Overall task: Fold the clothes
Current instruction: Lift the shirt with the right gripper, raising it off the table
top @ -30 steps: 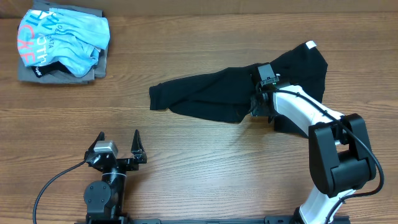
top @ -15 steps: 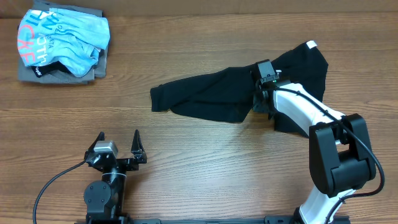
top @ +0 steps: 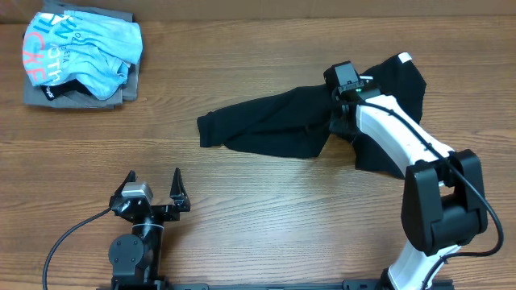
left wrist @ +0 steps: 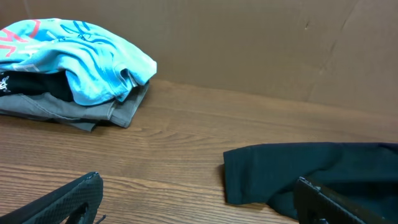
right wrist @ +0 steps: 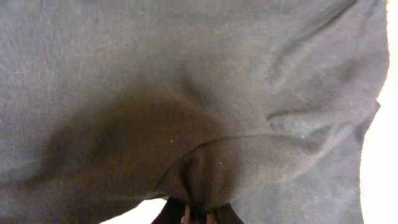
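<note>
The clothes, a black T-shirt (top: pixel 266 125), lie spread across the right half of the table, with a small white label (top: pixel 402 58) at the far right end. My right gripper (top: pixel 339 121) sits over the middle of the shirt and is shut on a pinched fold of its fabric. In the right wrist view the black cloth (right wrist: pixel 186 93) fills the frame and bunches into the right gripper (right wrist: pixel 198 214) at the bottom edge. My left gripper (top: pixel 153 179) stands open near the front left with nothing in it. In the left wrist view the left gripper (left wrist: pixel 198 186) faces the shirt's left end (left wrist: pixel 280 174).
A light blue shirt with coral lettering (top: pixel 81 48) lies crumpled on a grey folded garment (top: pixel 81 95) at the back left corner, also seen in the left wrist view, blue shirt (left wrist: pixel 74 50) over grey garment (left wrist: pixel 74 109). A cardboard wall (left wrist: pixel 249 43) closes off the back.
My right gripper has shut on the shirt's fabric and moved toward the back of the table. The shirt's left end has slid slightly right. The left arm has not moved.
</note>
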Available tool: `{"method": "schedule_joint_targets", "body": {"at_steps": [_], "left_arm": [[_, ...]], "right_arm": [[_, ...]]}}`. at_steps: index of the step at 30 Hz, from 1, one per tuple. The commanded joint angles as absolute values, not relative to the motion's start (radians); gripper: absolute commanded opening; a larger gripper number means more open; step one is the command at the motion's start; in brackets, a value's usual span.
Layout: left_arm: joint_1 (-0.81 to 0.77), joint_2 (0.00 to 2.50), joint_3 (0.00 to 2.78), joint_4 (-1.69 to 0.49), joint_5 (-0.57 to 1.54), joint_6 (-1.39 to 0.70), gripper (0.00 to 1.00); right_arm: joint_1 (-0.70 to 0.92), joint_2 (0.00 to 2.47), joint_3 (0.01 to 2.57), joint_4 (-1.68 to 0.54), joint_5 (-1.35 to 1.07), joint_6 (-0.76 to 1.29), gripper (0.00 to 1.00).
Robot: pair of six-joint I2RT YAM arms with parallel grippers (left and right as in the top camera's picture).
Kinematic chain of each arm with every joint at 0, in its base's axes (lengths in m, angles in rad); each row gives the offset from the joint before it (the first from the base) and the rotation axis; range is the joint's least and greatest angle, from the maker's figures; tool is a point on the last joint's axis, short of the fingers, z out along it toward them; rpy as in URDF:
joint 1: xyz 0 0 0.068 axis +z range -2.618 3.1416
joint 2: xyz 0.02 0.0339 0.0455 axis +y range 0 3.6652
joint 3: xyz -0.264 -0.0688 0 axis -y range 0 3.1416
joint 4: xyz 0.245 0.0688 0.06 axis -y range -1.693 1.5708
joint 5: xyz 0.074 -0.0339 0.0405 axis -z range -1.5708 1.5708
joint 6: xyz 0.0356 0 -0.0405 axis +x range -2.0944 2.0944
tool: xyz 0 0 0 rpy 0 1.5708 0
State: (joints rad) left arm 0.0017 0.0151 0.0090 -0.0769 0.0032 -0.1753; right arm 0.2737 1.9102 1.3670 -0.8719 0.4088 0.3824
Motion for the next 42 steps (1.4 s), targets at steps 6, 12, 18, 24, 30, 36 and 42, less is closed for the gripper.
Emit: {"method": "schedule_joint_targets", "body": {"at_steps": [6, 12, 18, 24, 30, 36, 42], "left_arm": [[0.007, 0.005, 0.005, -0.076, -0.007, -0.157, 1.0], [0.007, 0.005, 0.005, -0.076, -0.007, -0.157, 1.0], [0.007, 0.004, 0.005, -0.076, -0.007, -0.157, 1.0], [0.007, 0.005, 0.005, -0.076, -0.007, -0.157, 1.0], [0.007, 0.004, 0.005, -0.076, -0.007, -0.157, 1.0], [0.007, 0.004, 0.005, -0.076, -0.007, -0.157, 1.0], [0.007, 0.005, 0.005, -0.076, -0.007, -0.157, 1.0]], "right_arm": [[0.275, 1.755, 1.418, -0.967, 0.511, 0.566, 0.04], [0.275, 1.595, 1.418, -1.084, 0.492, 0.637, 0.04], [0.305, 1.431, 1.418, -1.159, 0.463, 0.637, 0.04], [0.336, 1.352, 1.418, -1.196, 0.44, 0.636, 0.04], [0.334, 1.368, 1.413, -1.206, 0.463, 0.637, 0.04], [0.287, 1.377, 1.413, -1.191, 0.561, 0.719, 0.04], [0.249, 1.377, 1.413, -1.185, 0.503, 0.719, 0.04]]}}
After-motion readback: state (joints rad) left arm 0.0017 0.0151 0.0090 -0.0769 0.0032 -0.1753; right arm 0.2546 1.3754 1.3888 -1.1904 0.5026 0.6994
